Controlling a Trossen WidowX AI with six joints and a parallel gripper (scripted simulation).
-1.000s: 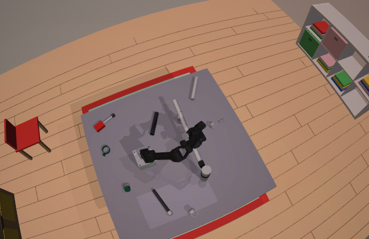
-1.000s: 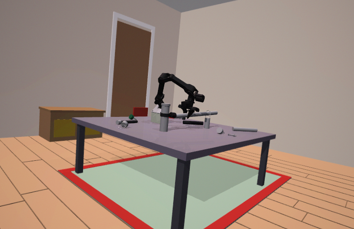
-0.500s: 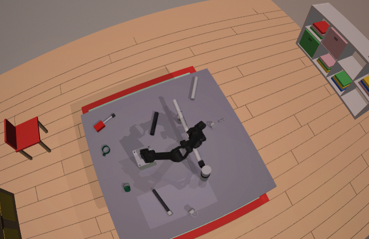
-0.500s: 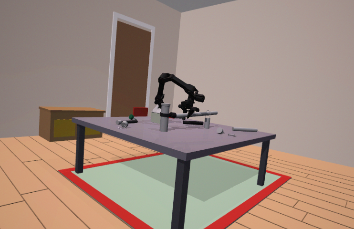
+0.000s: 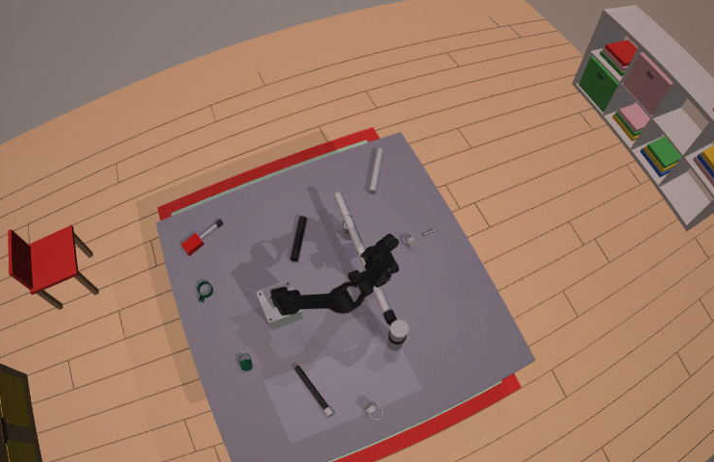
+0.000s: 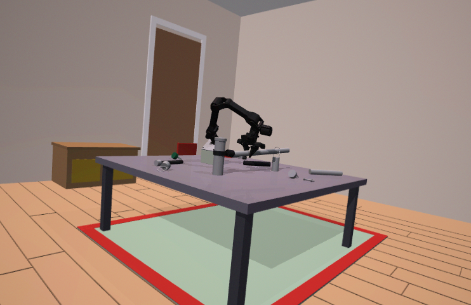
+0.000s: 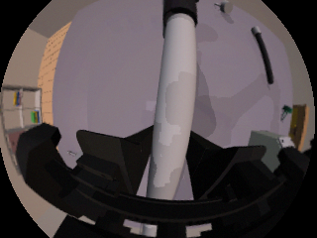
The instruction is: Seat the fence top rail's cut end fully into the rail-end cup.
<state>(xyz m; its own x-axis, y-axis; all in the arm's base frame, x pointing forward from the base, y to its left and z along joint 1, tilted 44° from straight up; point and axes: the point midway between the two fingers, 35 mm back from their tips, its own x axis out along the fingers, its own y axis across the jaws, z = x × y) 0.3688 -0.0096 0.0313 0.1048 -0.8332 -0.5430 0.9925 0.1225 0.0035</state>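
The grey top rail (image 5: pixel 349 223) (image 6: pixel 270 151) (image 7: pixel 173 106) lies level above the table and passes through the loop cap (image 5: pixel 344 224) (image 6: pixel 277 148) on the small post (image 6: pixel 275 164). Its near end meets the dark rail-end cup (image 5: pixel 389 316) (image 6: pixel 228 154) (image 7: pixel 180 8) on the big post (image 5: pixel 398 328) (image 6: pixel 218 163). How deep it sits I cannot tell. The dark brace band (image 6: pixel 218 152) rings the post's upper part, below the cap. My gripper (image 5: pixel 369 264) (image 6: pixel 251 150) (image 7: pixel 169 130) is shut on the rail's middle.
On the table lie a loose grey tube (image 5: pixel 374 169) (image 6: pixel 325 172), a black tube (image 5: pixel 298 238) (image 6: pixel 256 162), a black rod (image 5: pixel 313 390), a red block (image 5: pixel 193 243), a green ring (image 5: pixel 204 289), loose caps (image 5: pixel 408 240) (image 5: pixel 371 408) and a bolt (image 5: pixel 428 232).
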